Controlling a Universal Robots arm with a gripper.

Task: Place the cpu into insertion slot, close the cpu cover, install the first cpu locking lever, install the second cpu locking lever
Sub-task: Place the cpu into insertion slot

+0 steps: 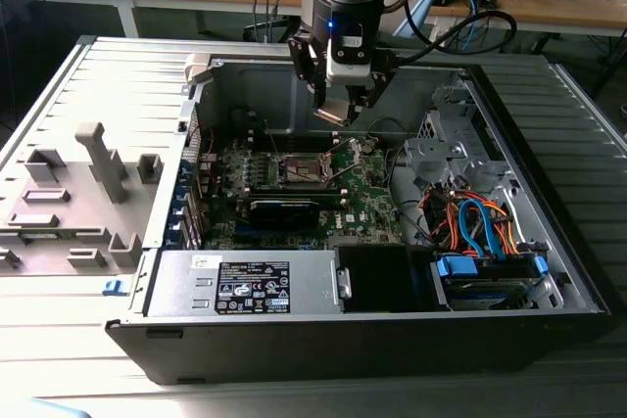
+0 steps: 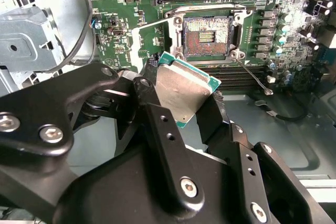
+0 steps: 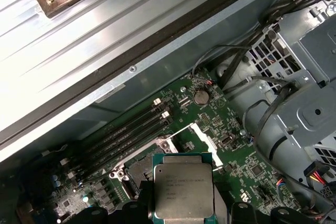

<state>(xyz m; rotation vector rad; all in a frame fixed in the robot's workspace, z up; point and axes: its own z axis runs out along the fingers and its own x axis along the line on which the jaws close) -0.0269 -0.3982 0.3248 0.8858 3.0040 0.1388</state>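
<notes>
The cpu [image 2: 184, 90], a flat square chip with a pale metal face and green edge, is clamped between my gripper's [image 2: 184, 106] black fingers [image 2: 153, 108]. In the exterior view my gripper [image 1: 333, 113] hangs above the green board, a little behind and to the view's right of the insertion slot [image 1: 302, 169]. The slot [image 2: 206, 36] lies uncovered, its dark pin field showing inside a silver rim. In the first wrist view the cpu [image 3: 182, 190] partly hides the slot [image 3: 137, 171], and the silver cpu cover [image 3: 202, 137] stands swung open beside it. A thin locking lever [image 2: 252, 74] sticks out from one slot corner.
The open computer case [image 1: 549, 144] walls in the board. A long black card [image 1: 284, 210] lies just in front of the slot, with a silver power supply [image 1: 245, 286] beyond it. A drive cage with blue and orange cables [image 1: 480, 227] fills the exterior view's right. A grey fixture tray [image 1: 78, 193] sits outside.
</notes>
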